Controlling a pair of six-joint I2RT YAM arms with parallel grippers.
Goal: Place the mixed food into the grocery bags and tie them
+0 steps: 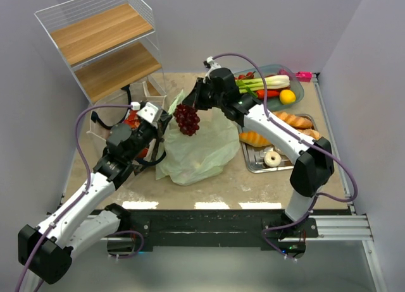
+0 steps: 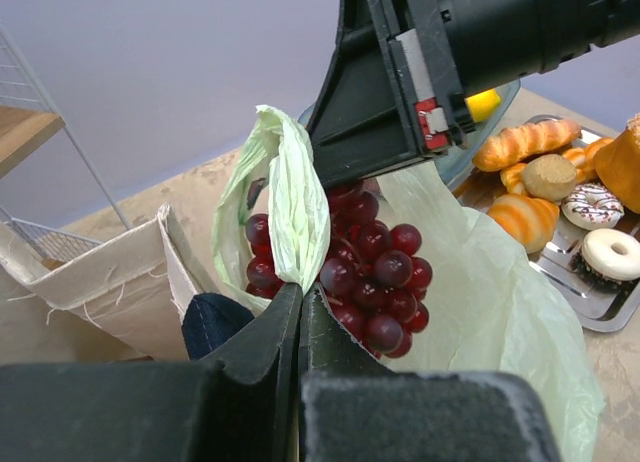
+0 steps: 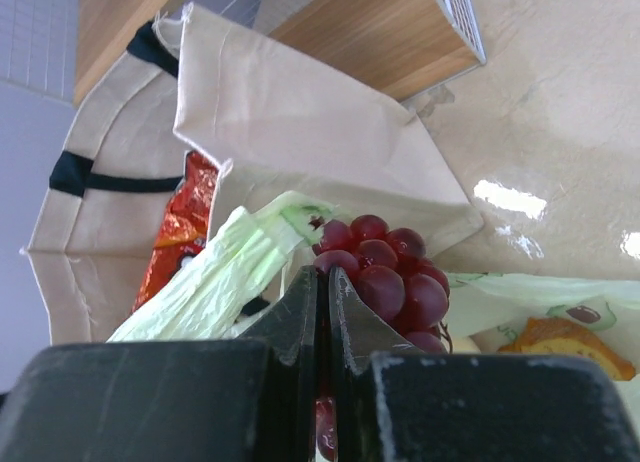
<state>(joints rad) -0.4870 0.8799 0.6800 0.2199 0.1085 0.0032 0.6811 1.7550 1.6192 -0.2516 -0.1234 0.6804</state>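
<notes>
Left tool pinching the green bag by its rim

Right tool is clamped on the top of the grapes. The bunch hangs right beside that lifted rim, above the desk, with the beige tote just to the left.

- You see glossy, smooth grapes.
- Your pale-green bag is thin, crinkly film.
- Your beige tote: rough woven cloth, frayed edges.
- Far left, matt wood shelf boards.
</notes>
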